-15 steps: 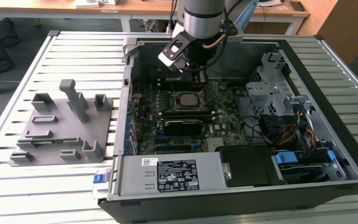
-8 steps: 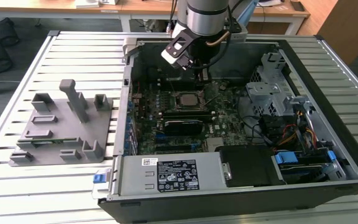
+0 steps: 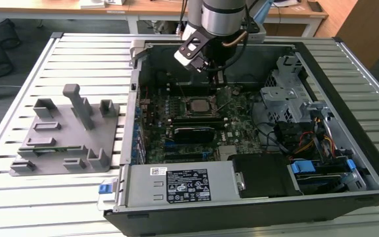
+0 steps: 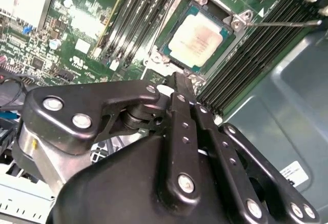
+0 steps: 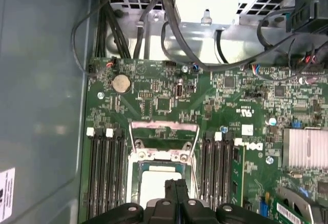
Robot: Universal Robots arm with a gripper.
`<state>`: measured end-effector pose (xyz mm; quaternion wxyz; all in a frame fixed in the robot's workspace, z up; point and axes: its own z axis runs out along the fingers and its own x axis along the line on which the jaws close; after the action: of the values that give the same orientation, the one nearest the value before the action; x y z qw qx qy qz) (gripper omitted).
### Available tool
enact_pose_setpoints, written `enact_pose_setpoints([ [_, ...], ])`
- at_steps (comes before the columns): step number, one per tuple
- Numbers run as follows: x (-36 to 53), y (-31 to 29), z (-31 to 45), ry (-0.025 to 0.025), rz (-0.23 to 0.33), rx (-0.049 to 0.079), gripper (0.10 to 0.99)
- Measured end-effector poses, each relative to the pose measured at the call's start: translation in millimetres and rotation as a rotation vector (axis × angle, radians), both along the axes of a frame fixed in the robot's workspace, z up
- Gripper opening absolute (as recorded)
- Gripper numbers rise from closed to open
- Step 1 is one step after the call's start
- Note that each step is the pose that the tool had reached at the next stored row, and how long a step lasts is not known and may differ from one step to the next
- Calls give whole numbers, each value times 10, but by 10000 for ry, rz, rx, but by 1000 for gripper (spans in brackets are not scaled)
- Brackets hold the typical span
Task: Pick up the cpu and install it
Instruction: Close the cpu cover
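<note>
The cpu [image 3: 195, 105] is a small square chip with a silvery top. It lies flat in the motherboard's socket, seen in both wrist views [image 4: 197, 40] [image 5: 158, 187]. The socket's metal frame [image 5: 164, 131] stands flipped open beside it. My gripper [image 3: 217, 79] hangs inside the computer case, a little above the board and just off the socket's edge. Its two black fingers [image 4: 179, 88] are pressed together with nothing between them, and in the first wrist view the gripper [image 5: 175, 184] covers part of the chip.
Memory slots [image 5: 105, 167] flank the socket. A drive cage [image 3: 288, 94] and cables [image 3: 308, 143] fill the case at the exterior view's right, a power supply [image 3: 183, 182] the front. A grey fixture [image 3: 67, 133] with a green memory stick [image 3: 45, 148] stands on the slatted table [image 3: 77, 54].
</note>
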<state>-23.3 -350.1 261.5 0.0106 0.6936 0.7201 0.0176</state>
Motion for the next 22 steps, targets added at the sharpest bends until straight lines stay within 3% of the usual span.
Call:
enact_pose_setpoints([
  [5,95,0,0,33,1,0,106],
  [10,98,0,51,36,0,6,106],
  [16,120,0,55,46,1,22,106],
  [22,224,0,55,54,13,25,106],
])
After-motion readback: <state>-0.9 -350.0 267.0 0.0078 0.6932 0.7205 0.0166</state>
